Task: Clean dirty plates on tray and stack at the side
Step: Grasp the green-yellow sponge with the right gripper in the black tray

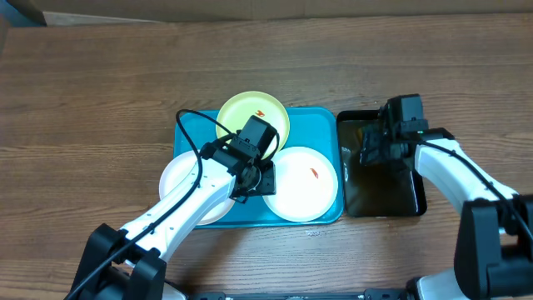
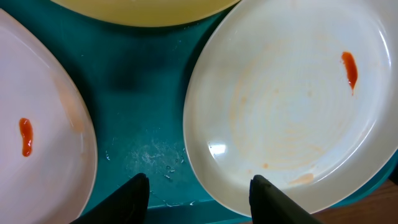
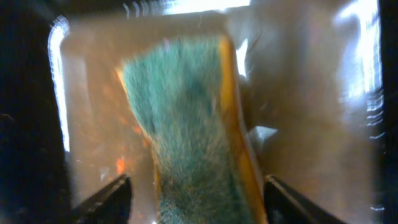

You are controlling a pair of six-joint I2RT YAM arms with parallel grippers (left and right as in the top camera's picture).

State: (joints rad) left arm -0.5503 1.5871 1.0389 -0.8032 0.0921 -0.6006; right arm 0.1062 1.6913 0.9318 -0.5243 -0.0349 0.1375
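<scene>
The turquoise tray (image 1: 193, 127) holds three plates. A yellow-green plate (image 1: 241, 110) lies at the back, a white plate (image 1: 179, 185) at the left and a white plate (image 1: 308, 187) at the right, each with a small red smear. My left gripper (image 1: 256, 177) is open low over the tray, astride the near-left rim of the right white plate (image 2: 292, 106). The left white plate (image 2: 37, 124), the yellow-green plate (image 2: 149, 9) and the tray floor (image 2: 143, 93) also show in the left wrist view, with my left gripper (image 2: 199, 199) at the bottom. My right gripper (image 1: 372, 148) is open over the black tray.
The narrow black tray (image 1: 391, 200) with brownish water stands right of the turquoise tray. In it lies a green sponge with a yellow side (image 3: 186, 124), between the open fingers of my right gripper (image 3: 199, 199). The black tray's rim (image 3: 25, 124) is at the left. Wooden table (image 1: 100, 83) lies all around.
</scene>
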